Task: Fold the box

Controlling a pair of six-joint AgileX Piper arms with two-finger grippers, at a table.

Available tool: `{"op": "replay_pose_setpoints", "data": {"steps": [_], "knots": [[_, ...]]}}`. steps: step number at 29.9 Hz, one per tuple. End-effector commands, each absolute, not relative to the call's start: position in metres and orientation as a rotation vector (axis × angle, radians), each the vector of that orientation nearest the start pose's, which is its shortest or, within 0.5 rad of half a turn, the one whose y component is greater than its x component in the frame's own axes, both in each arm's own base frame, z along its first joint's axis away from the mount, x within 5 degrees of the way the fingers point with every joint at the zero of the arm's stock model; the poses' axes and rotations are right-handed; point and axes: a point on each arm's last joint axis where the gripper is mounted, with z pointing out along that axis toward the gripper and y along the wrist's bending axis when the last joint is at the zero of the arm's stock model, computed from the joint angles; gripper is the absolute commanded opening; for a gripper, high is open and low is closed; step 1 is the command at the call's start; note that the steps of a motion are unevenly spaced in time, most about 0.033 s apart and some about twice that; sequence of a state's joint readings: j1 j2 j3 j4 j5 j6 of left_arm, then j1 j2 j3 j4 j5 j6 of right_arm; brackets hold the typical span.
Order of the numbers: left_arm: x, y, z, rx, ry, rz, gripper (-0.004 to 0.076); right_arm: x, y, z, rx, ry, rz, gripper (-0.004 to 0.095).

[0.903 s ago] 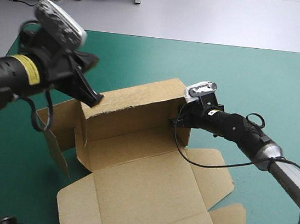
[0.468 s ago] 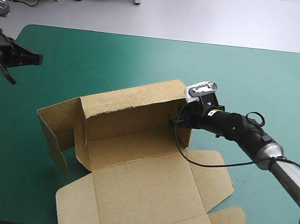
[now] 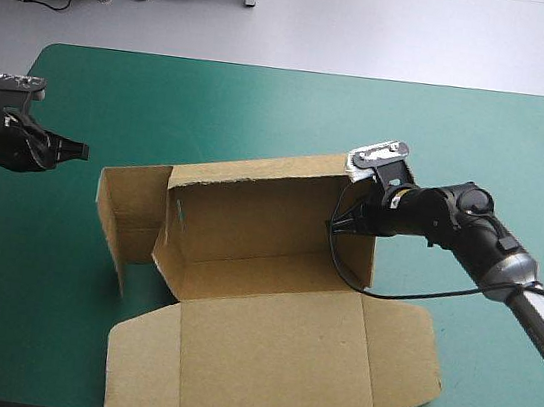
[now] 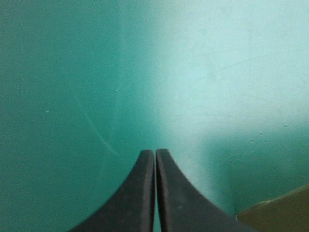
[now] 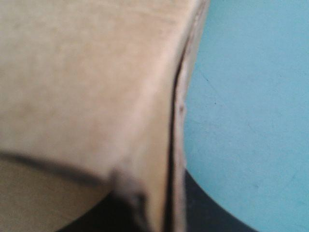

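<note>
The brown box (image 3: 274,264) is seen approx. at the table's centre, half built. Its back wall (image 3: 251,211) is raised upright, w/ an end wall raised at 9 o'clock (image 3: 131,210) and another at 3 o'clock (image 3: 357,260). The big lid panel (image 3: 273,349) is laid flat on the teal-green cover (image 3: 265,102) toward 6 o'clock, reaching close to the table's near edge, and its side flaps (image 3: 401,353) are spread flat too. The R gripper (image 3: 340,223) is placed at the top of the 3 o'clock end, where back wall and end wall meet. In the right wrist view the board (image 5: 87,87) is seen pinched edge-on between the black fingers (image 5: 207,212), which are all but closed on it, w/ cover (image 5: 251,96) showing beside it. The L gripper (image 3: 76,150) is found well apart from the box, at approx. 9 o'clock, near the table's left edge, pointed toward the box. In the left wrist view its fingers (image 4: 140,193) are pressed together into one pointed arch w/ nothing held, over bare cover (image 4: 96,72). A corner of the box (image 4: 277,212) is just caught beside the L gripper (image 4: 155,152).
</note>
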State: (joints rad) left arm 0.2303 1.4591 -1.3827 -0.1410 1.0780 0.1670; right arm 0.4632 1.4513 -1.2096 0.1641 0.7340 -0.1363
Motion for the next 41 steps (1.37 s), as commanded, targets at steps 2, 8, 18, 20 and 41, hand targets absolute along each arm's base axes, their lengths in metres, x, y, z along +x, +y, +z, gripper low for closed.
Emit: {"op": "replay_pose_setpoints", "data": {"steps": [2, 8, 18, 20, 41], "knots": [[0.306, 0.059, 0.358, -0.14, 2.537, -0.188, 0.0, 0.25, 0.142, 0.36, -0.656, 2.47, 0.372, -0.001], [0.317, 0.064, 0.343, -0.152, 2.573, -0.185, -0.0001, 0.232, 0.135, 0.382, -0.698, 2.57, 0.374, -0.001], [0.323, 0.065, 0.335, -0.157, 2.59, -0.197, -0.0001, 0.236, 0.128, 0.387, -0.661, 2.601, 0.262, -0.001], [0.322, 0.065, 0.335, -0.157, 2.593, -0.2, -0.0001, 0.243, 0.132, 0.379, -0.667, 2.632, 0.254, -0.001], [0.319, 0.061, 0.33, -0.166, 2.629, -0.253, -0.0003, 0.309, 0.133, 0.325, -0.485, 2.694, 0.297, -0.001]]}}
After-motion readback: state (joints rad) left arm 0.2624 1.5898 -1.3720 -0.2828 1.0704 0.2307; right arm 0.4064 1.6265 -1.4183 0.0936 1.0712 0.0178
